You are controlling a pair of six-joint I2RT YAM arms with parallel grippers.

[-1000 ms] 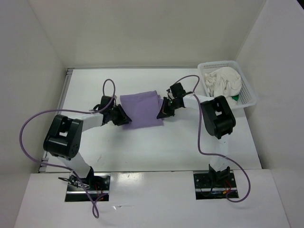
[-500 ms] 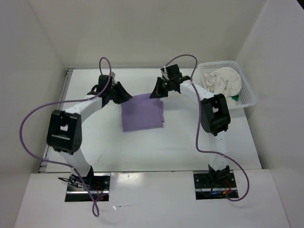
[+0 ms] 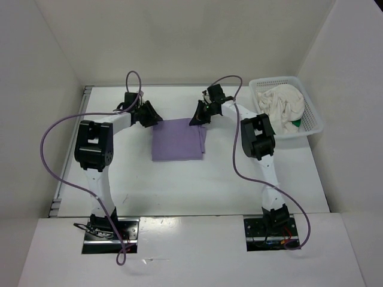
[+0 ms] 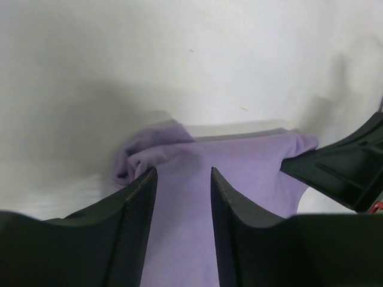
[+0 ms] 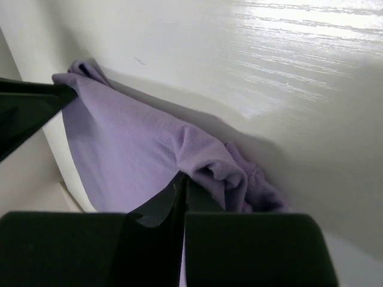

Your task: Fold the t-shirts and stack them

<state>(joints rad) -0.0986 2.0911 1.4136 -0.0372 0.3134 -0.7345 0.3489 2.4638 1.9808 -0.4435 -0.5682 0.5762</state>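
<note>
Top external: folded lavender purple cloth t-shirt (image 3: 178, 139) now lies on the worktop (image 3: 179, 185) between both arms; left jaws spreading, corner freed beneath them; right jaws pressed together, pinching opposite corner. Fold nearly placed.

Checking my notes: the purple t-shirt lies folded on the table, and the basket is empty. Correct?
No. The basket holds a crumpled white t-shirt, as the top view shows; the purple t-shirt does lie folded on the table.
</note>
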